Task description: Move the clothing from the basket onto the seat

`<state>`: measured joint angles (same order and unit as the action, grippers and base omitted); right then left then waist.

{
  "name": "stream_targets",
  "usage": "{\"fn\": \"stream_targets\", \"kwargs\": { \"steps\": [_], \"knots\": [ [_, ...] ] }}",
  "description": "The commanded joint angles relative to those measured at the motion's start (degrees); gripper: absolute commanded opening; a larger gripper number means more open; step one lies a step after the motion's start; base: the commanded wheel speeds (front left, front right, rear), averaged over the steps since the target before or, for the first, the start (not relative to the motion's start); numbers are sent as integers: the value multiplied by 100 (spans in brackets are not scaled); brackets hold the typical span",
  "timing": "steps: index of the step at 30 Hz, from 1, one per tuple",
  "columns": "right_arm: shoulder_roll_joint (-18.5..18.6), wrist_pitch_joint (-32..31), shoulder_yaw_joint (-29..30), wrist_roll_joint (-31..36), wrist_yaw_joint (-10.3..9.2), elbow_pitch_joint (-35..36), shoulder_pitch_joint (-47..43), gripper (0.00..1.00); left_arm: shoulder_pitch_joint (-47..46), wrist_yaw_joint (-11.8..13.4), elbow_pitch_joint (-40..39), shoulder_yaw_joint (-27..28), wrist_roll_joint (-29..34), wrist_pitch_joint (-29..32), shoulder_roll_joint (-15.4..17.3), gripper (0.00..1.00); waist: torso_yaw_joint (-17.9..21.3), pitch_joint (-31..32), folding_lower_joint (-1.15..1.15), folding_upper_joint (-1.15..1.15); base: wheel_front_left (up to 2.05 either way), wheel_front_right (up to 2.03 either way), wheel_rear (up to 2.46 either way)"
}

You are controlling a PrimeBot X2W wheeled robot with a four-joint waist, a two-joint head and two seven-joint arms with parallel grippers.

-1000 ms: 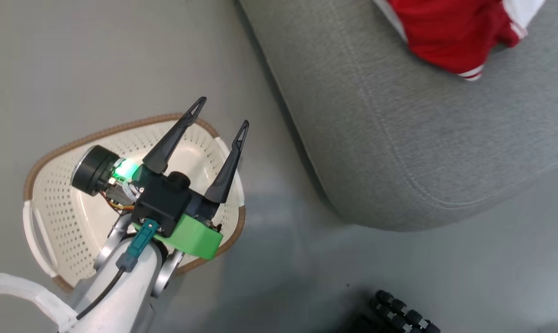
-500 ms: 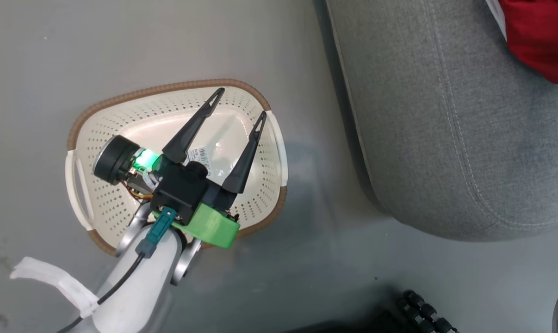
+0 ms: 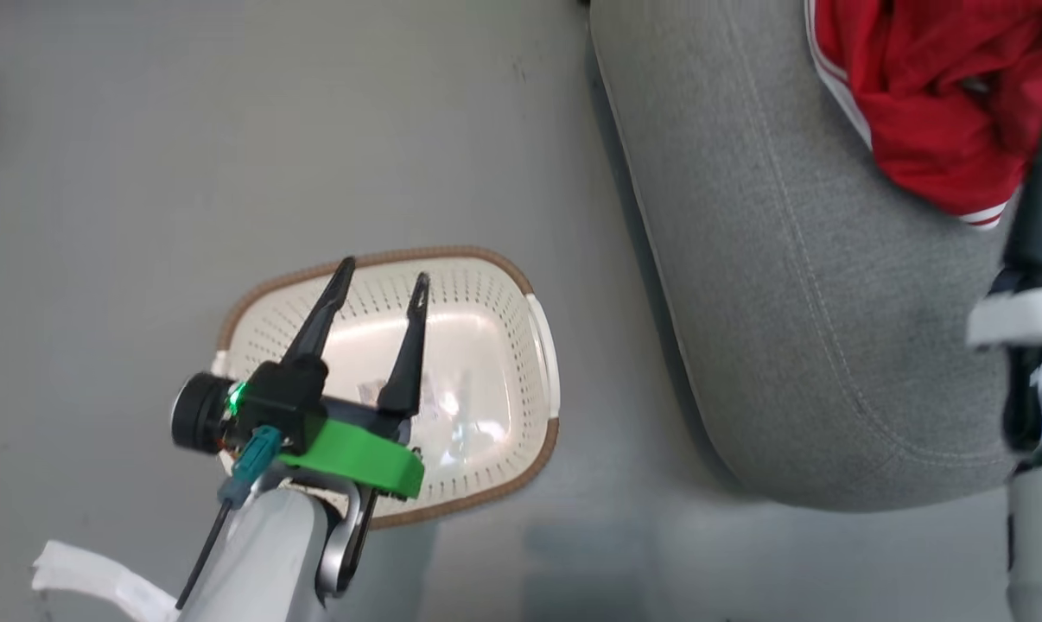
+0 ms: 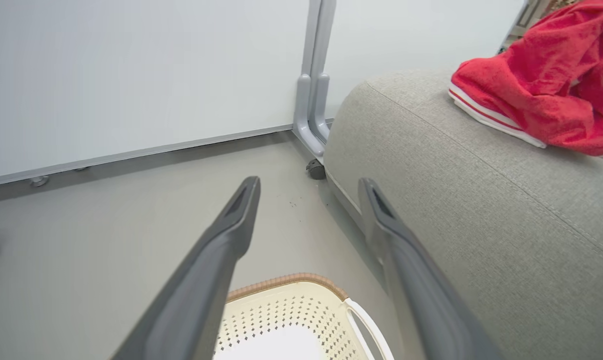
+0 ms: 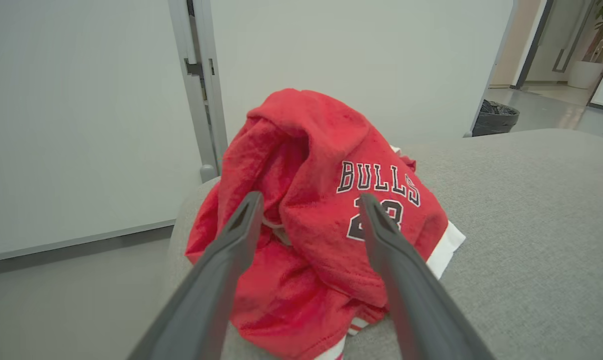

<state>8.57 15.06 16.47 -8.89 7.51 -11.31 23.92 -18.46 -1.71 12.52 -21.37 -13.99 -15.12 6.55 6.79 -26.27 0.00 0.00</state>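
The clothing, a heap of red fabric with white trim and a jersey printed "BULLS 23", lies on the light-grey seat. My right gripper is open, its fingers spread on either side of the heap's near face. In the head view one of its fingers rises at the right edge beside the clothing on the seat. The cream basket stands on the floor left of the seat, its bottom bare. My left gripper hangs open above it, holding nothing. The left gripper points past the basket rim.
A white partition wall with a grey post and a caster stands behind the seat's corner. A black bin sits beyond the seat. A strip of grey floor separates basket and seat.
The head view has shifted. My right arm has come into it at the right edge, next to the red clothing. The left gripper stays open over the basket.
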Motion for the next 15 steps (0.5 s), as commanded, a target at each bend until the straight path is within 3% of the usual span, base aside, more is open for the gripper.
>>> {"fn": "stream_targets", "kwargs": {
  "steps": [1, 7, 15],
  "knots": [
    [-25, 17, -144, -2, -5, 24, -295, 100, 230, 60, 40, 143, -20, -1, -58, 100, -385, 1002, 0, 0, 0, 0, 0],
    [-162, 17, -919, -120, -4, 35, -1032, 100, 856, 211, -7, 724, 89, -2, -210, 100, -680, 1717, 0, 0, 0, 0, 0],
    [-212, 17, -1687, -284, -4, 302, -1652, 100, 1743, 192, -595, 1443, 324, -2, -325, 100, -839, 2457, 0, 0, 0, 0, 0]
  ]
}}
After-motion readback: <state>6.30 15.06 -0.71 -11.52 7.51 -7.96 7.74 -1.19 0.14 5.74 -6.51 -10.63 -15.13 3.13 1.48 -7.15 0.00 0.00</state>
